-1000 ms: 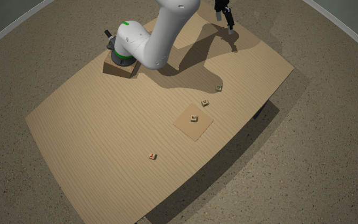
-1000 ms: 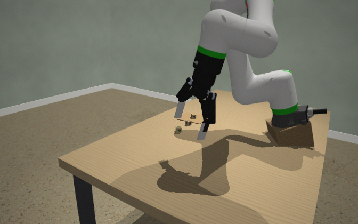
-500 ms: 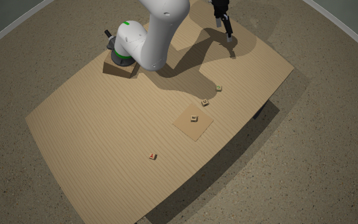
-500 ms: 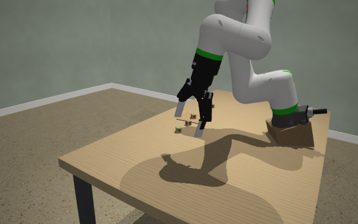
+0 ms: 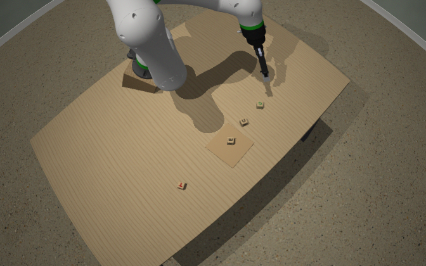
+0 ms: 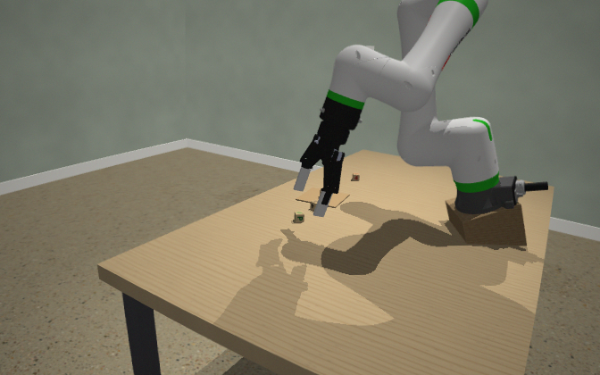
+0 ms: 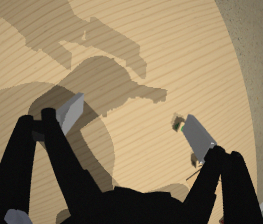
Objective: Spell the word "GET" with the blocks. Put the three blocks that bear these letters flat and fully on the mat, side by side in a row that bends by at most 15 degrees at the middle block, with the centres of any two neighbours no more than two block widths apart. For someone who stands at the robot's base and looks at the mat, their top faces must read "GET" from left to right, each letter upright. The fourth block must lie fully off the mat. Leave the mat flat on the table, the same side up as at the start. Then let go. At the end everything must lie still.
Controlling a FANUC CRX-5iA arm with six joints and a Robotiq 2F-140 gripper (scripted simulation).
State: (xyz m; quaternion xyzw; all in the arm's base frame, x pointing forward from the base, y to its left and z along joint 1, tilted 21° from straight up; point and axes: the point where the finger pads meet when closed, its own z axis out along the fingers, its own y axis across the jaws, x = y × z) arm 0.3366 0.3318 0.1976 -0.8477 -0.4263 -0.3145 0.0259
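E block [image 5: 230,140] flat on the mat [image 5: 238,155]; C block [image 5: 244,122] just off its corner, G block [image 5: 259,104] beyond, T block [image 5: 182,185] well apart on the table [image 5: 108,148]. Above the table near G — gripper [image 6: 311,197], spread fully wide, gripping nothing.

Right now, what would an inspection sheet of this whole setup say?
Surface: wooden table, tan mat lying flat on it.
Job's things: E block on the mat; G block, a block that looks like C and T block off the mat, on the table.
Clutter: nothing seen.
Grippers: gripper open, holding nothing, above the table near the G block.
Cables: nothing seen.
Surroundings: speckled floor, grey-green wall with a white baseboard.
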